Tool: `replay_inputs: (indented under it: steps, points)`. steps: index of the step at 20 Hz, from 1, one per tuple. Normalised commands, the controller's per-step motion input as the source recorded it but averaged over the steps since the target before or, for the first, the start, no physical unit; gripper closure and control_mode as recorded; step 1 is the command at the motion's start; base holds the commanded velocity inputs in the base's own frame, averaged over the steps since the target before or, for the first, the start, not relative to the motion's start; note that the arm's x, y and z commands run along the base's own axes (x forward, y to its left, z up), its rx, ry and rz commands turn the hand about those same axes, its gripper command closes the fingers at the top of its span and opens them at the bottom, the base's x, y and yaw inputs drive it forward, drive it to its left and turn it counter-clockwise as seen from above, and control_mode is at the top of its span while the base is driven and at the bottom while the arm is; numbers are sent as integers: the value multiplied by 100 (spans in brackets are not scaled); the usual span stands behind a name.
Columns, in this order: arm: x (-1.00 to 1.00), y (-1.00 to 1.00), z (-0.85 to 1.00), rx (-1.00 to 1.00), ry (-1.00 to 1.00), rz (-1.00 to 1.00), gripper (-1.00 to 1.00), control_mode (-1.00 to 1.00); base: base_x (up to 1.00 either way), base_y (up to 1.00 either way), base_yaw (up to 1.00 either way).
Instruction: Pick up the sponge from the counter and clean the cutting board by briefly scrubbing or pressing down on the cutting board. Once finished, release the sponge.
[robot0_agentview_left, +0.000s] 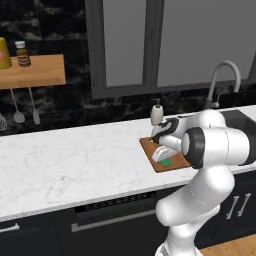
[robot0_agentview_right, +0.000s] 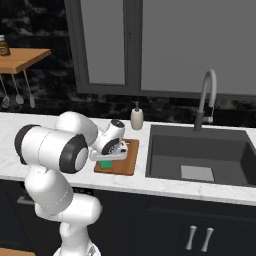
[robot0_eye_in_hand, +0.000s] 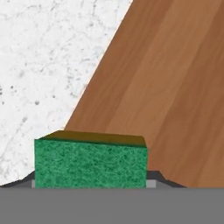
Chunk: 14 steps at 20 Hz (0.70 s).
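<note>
The sponge (robot0_eye_in_hand: 90, 162) is a small rectangular block with a green abrasive face over a yellow layer. In the hand view it sits directly ahead of the gripper, low against the cutting board (robot0_eye_in_hand: 175, 96). In the left base view a green patch of it (robot0_agentview_left: 165, 162) shows under the hand, on the near part of the board (robot0_agentview_left: 148, 146). In the right base view it (robot0_agentview_right: 105, 164) lies beneath the gripper (robot0_agentview_right: 111, 150) toward the board's near left corner (robot0_agentview_right: 131, 159).

Gripper state: the fingertips show on either side of the sponge in the hand view and are hidden by the hand body in both base views. Whether the pincer is clamped on the sponge or already released cannot be told from these pictures.

Position: the board lies on the counter (robot0_agentview_left: 75, 160), just left of the sink (robot0_agentview_right: 200, 155), with a soap dispenser (robot0_agentview_right: 136, 117) at its far edge.

Handling assessment: the sponge is judged light, soft and compressible. It should yield under pressure and spring back. The green face is likely coarse and should not slip easily on wood. A hold across the two opposite side faces, at mid-height, is advised; a firm squeeze will deform it without damage.

Task stage: judged to be the pressing or scrubbing step, with release to follow.
</note>
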Motion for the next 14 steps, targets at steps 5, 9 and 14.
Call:
replay_inputs:
  steps: [5,9,14]
  points:
    - [34,0,-28,0,0,-7,100,-100,0,0,0]
    - [51,1,-22,0,0,-6,100,-100,0,0,0]
    - [58,7,-10,0,0,-4,100,-100,0,0,0]
